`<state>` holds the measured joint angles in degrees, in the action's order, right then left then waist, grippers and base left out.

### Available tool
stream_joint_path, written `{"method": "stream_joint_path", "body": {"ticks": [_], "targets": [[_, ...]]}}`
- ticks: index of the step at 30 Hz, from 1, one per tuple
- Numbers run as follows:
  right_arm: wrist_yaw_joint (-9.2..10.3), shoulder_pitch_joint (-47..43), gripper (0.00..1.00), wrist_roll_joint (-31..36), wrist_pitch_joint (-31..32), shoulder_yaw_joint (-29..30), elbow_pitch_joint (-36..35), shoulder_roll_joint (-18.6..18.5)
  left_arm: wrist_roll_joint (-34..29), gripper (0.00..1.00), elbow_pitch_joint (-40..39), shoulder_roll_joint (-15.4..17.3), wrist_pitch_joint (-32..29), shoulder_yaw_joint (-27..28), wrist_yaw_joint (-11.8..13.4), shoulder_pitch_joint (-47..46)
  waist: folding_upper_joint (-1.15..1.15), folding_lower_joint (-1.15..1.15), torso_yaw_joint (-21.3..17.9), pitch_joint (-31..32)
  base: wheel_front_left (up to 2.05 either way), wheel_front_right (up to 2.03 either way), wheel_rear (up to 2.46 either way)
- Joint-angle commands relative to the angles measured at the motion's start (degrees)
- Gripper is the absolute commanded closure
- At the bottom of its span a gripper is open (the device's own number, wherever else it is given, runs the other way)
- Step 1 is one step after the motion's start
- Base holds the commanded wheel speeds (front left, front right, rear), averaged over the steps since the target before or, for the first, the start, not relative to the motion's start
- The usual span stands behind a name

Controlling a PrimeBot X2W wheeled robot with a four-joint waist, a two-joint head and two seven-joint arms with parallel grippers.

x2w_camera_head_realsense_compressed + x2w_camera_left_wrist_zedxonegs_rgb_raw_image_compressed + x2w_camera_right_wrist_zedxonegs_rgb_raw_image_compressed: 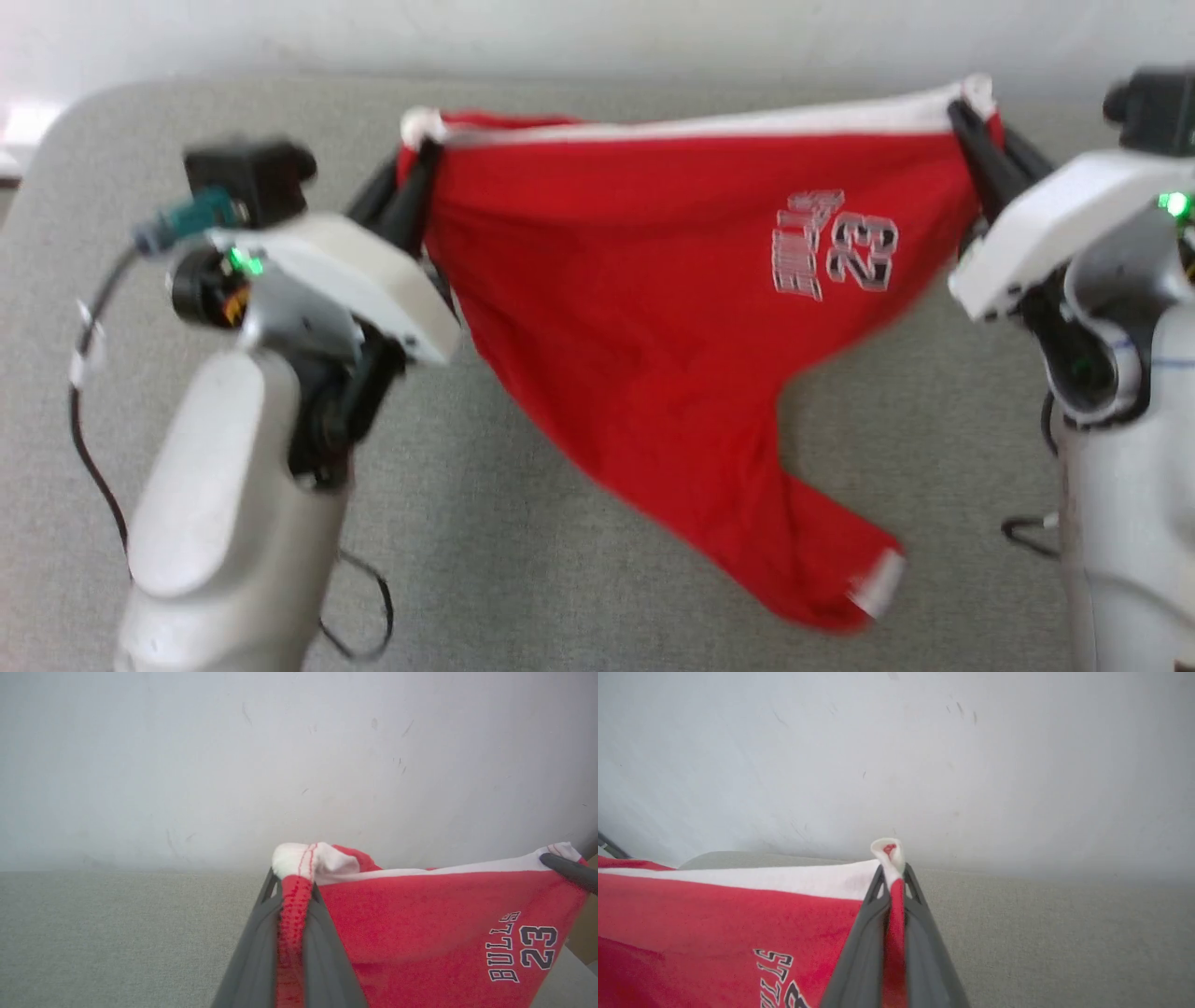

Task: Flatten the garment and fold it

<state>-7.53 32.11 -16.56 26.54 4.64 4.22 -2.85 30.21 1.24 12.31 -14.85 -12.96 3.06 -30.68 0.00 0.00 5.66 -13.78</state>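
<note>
Red garment (653,308) held taut across upper frame, corners clamped by left gripper (422,159) and right gripper (966,117). Even tension advised while cloth is lowered flat; lower-centre leg hangs bunched.

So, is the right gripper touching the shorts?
Touching: in the right wrist view the right gripper pinches the white-edged corner of the shorts between its fingers.

Text found: white, black-outlined print (522,947) on the red garment (411,933). Left wrist view: reads "BULLS" with a larger "23" beside it, both turned sideways and running up the cloth. Head view: "23" is legible, the word next to it is too blurred to read. Right wrist view: print is sideways and cut by the bottom edge, only "LLS" is readable.
</note>
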Motion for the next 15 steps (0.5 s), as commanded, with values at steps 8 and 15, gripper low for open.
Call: {"method": "stream_joint_path", "body": {"ticks": [8,15], "targets": [[0.04,12.2,1.0,2.8,1.6,-3.3,2.2,0.0,0.1,1.0,5.4,1.0,-6.2,1.8,2.1,-14.3,0.0,0.0,-3.6,6.1,0.0,0.0,0.0],[0.04,25.3,1.0,4.4,2.9,-4.3,7.5,0.0,-1.8,1.0,12.1,3.7,-8.2,4.2,5.3,-25.7,0.0,0.0,-6.2,2.3,0.0,0.0,0.0]]}}
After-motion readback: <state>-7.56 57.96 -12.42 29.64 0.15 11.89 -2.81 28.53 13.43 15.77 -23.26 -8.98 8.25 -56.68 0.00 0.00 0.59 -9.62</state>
